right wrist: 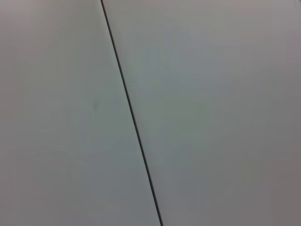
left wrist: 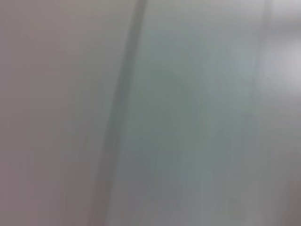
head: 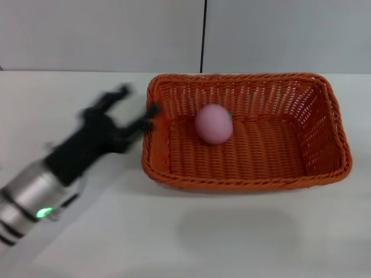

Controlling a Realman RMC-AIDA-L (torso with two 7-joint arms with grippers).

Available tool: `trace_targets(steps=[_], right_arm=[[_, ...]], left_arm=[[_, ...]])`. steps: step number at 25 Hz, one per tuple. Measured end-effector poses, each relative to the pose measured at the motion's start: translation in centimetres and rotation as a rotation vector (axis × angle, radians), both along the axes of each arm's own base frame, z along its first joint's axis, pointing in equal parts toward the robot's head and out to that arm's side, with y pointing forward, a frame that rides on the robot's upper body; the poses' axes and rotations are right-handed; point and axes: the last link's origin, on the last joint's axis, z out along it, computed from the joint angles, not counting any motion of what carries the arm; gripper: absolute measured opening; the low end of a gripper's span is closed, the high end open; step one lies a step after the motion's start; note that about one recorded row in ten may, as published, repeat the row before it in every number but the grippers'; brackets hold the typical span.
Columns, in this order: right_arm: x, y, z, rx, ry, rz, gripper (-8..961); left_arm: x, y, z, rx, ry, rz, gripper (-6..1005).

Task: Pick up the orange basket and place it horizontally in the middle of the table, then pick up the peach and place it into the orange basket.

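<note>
Left pincer (head: 134, 107) spread open, empty, angled beside woven orange basket (head: 324, 168), one fingertip at its braided rim. Smooth round pink peach (head: 213, 124) inside basket on white bench (head: 174, 231).

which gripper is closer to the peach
Left. The left gripper is open just outside the basket's left rim, beside the peach lying inside. The right gripper shows in no view.
</note>
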Motion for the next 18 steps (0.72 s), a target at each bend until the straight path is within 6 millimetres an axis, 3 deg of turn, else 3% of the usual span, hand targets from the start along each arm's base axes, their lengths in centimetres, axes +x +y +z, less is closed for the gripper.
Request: trace_targets(steps=[3, 11, 18], right_arm=[[0.2, 0.4, 0.2, -0.011, -0.013, -0.011, 419], [0.8, 1.9, 0.4, -0.041, -0.033, -0.064, 570], [0.4, 2.8, 0.4, -0.023, -0.050, -0.071, 691]], left_arm=[[-3.0, -1.4, 2.2, 0.189, 0.001, 0.140, 834], [-8.9, -5.8, 7.3, 0.564, 0.023, 0.441, 829], [-9.8, -6.8, 7.7, 0.585, 0.041, 0.477, 829]])
